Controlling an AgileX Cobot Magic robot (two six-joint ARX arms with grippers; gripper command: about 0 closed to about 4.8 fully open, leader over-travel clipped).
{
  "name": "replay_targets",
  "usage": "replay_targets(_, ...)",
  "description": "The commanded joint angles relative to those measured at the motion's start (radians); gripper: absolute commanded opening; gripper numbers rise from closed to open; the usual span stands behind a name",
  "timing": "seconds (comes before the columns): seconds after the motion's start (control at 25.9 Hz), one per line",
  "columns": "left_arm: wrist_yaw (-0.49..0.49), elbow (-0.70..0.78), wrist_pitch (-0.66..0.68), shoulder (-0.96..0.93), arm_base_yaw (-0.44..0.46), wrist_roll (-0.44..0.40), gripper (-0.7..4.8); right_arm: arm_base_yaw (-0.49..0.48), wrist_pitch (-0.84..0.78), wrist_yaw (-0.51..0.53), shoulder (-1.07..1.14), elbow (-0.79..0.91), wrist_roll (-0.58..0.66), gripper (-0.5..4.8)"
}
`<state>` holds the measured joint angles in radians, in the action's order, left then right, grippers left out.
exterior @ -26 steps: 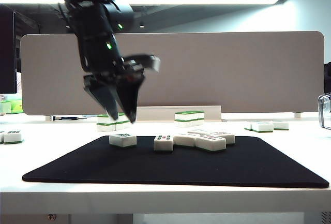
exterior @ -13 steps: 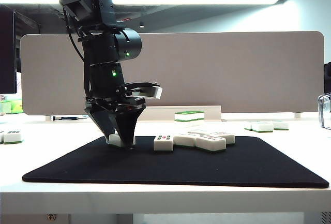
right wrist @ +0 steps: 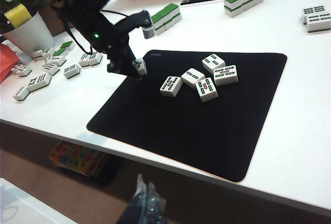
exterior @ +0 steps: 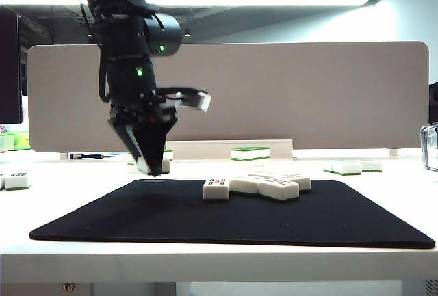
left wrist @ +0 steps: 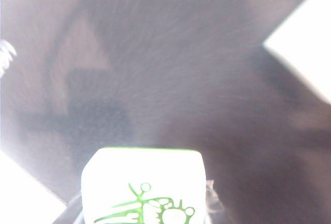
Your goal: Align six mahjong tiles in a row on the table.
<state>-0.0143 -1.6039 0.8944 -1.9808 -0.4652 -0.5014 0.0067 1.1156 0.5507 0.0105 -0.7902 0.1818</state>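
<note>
While my left gripper (exterior: 152, 166) pinches one mahjong tile (left wrist: 142, 188) above the black mat (exterior: 233, 217), my right gripper (right wrist: 142, 203) hangs off the tabletop (right wrist: 305, 105), fingers seemingly closed.

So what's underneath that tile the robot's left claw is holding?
Only the black mat. The left gripper holds the tile lifted clear of it near the mat's corner. The tile's underside is hidden.
</note>
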Motion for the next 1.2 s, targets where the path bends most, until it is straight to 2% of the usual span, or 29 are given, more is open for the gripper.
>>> replay_targets(0.04, -0.098, -0.002, 0.088, 0.018, -0.001, -0.247, 1.82, 0.001, -0.011, 0.002, -0.011, -0.003, -0.003, -0.01)
replay_targets(0.12, -0.125, -0.001, 0.12, 0.017, -0.001, -0.412, 1.85, 0.001, -0.011, 0.001, -0.011, -0.003, -0.003, -0.01)
replay_targets(0.35, -0.163, 0.0, 0.066, -0.006, 0.0, -0.601, 1.86, 0.002, -0.009, 0.002, -0.011, -0.003, -0.003, -0.01)
replay_targets(0.46, -0.163, 0.0, 0.069, -0.042, 0.005, -0.606, 1.88, 0.001, -0.009, 0.002, -0.011, -0.003, -0.003, -0.01)
replay_targets(0.58, -0.166, 0.001, 0.061, -0.054, 0.005, -0.606, 3.03, 0.001, -0.008, 0.002, -0.011, -0.003, -0.003, -0.01)
replay_targets(0.66, -0.166, 0.001, 0.061, -0.054, 0.005, -0.605, 3.45, 0.001, -0.008, 0.002, -0.011, -0.003, -0.003, -0.01)
replay_targets(0.81, -0.167, -0.003, 0.055, -0.033, -0.004, -0.556, 3.45, 0.001, -0.009, 0.002, -0.011, -0.003, -0.003, -0.01)
replay_targets(0.89, -0.223, -0.003, 0.035, -0.01, -0.023, -0.556, 3.44, 0.001, -0.009, 0.002, -0.011, -0.003, -0.003, -0.01)
replay_targets(1.0, -0.263, -0.002, -0.029, -0.007, -0.054, -0.53, 3.41, 0.001, -0.009, 0.001, -0.011, -0.003, -0.003, -0.01)
replay_targets(1.2, -0.274, -0.001, -0.172, -0.014, -0.112, -0.531, 3.39, 0.001, -0.009, 0.001, -0.011, -0.003, -0.003, -0.01)
